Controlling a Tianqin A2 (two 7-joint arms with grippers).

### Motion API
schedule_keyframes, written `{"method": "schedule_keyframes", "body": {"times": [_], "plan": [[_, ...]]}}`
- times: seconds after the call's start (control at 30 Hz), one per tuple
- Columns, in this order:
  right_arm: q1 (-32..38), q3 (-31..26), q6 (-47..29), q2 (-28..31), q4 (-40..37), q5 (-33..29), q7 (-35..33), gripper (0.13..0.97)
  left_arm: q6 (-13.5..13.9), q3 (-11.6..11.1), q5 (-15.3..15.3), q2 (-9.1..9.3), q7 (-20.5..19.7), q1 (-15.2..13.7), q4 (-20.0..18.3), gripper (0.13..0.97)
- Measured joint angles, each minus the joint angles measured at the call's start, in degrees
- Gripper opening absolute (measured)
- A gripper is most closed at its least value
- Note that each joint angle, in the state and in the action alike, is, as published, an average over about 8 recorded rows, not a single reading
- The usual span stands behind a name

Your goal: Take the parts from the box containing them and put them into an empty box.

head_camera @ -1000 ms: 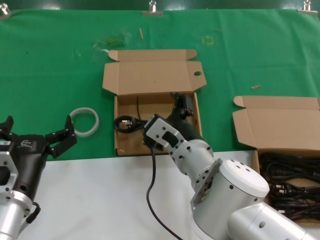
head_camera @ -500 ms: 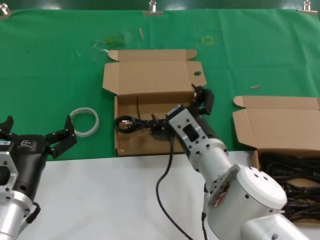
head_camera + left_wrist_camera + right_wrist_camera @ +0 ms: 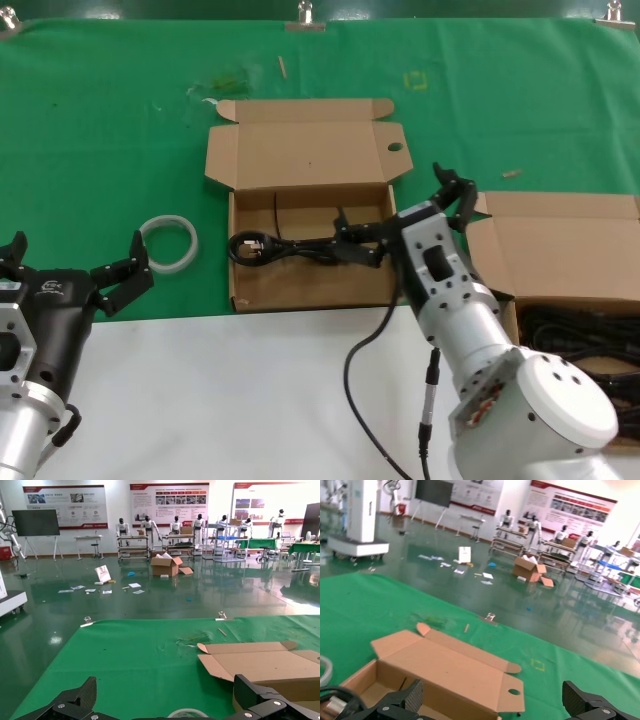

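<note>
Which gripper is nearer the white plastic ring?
Left. The left gripper is open just beside the white plastic ring; the right gripper is open across the holed carton.

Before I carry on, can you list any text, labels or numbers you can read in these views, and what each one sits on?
Nothing can be read.
Wall posters: printed text, too small to read.
Left gripper housing: small white logo, too small to read.
Box with the holed lid tab: no print.
Box of cables: no print.

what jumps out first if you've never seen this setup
The right gripper, fingers spread, hangs over the near right edge of the shallow brown cardboard carton with the holed lid tab, where one black looped power cable lies. At far right, a plain-lidded brown carton holds more cables.
</note>
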Motion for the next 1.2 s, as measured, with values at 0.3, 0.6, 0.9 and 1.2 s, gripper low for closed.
{"method": "schedule_keyframes", "body": {"times": [0.3,0.6,0.9,1.2], "plan": [[-3.9,5.8,-4.1,0.0,1.9,-6.4,9.4,0.966,0.0,0.0,0.0,0.00,0.0,0.0,0.0,0.966],[-7.9,11.6,-8.2,0.0,3.8,-12.8,18.8,0.966,0.0,0.0,0.0,0.00,0.0,0.0,0.0,0.966],[-11.8,17.4,-12.3,0.0,5.8,-19.3,28.2,0.966,0.0,0.0,0.0,0.00,0.0,0.0,0.0,0.966],[-15.8,23.2,-16.5,0.0,7.7,-25.8,37.7,0.966,0.0,0.0,0.0,0.00,0.0,0.0,0.0,0.966]]}}
